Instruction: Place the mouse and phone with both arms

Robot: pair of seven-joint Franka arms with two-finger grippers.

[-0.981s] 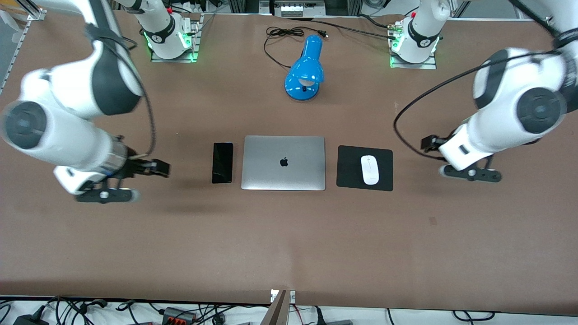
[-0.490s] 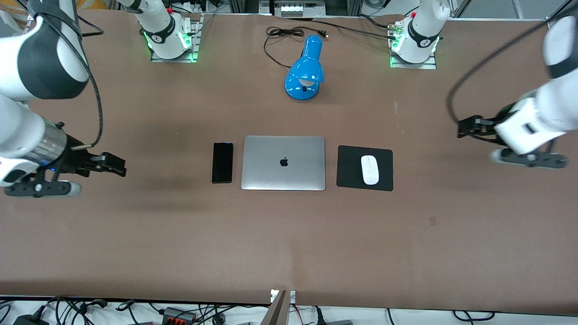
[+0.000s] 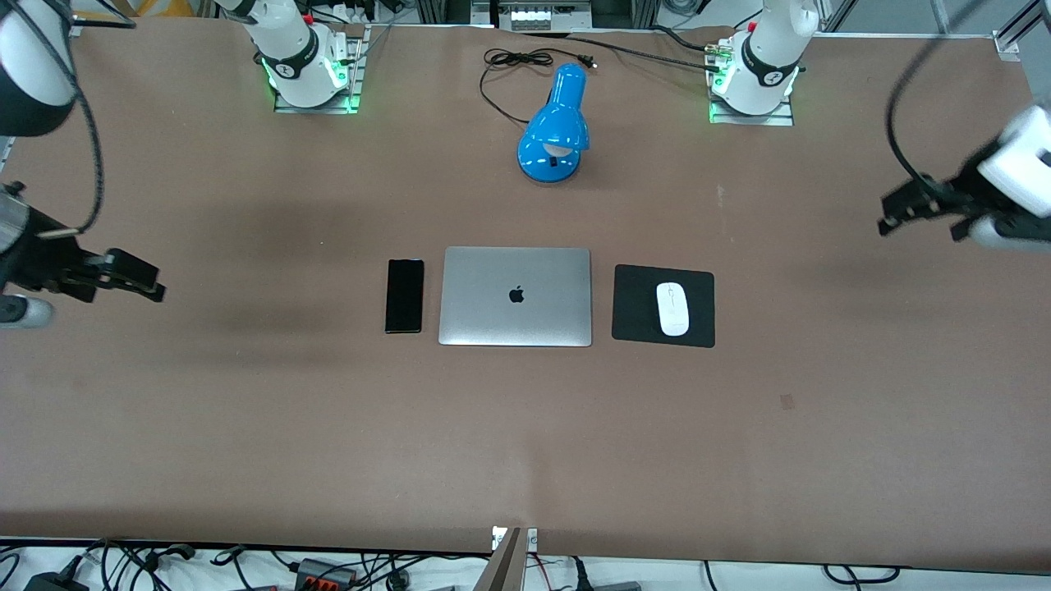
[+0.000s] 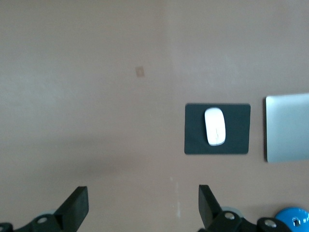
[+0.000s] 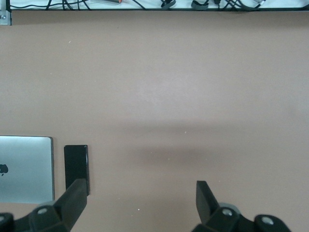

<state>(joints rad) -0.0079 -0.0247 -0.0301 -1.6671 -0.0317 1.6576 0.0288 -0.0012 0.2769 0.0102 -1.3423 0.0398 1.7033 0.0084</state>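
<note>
Brown table [image 3: 525,427], cables along both edges. Phone [image 3: 405,295] and mouse [image 3: 672,309] lengthwise toward bases. Left gripper [image 4: 140,208], right gripper [image 5: 140,205] spread, empty, aloft.

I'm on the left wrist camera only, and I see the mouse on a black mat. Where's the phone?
Observer: The phone lies flat on the table beside the laptop, on the side toward the right arm's end.
Operator: Is the right gripper holding anything?
Observer: No. The right gripper is up over the table's right-arm end, fingers open and empty.
Operator: Where does my left gripper sit on the table overall?
Observer: The left gripper is over the table's left-arm end, not above the mouse or the mat.
</note>
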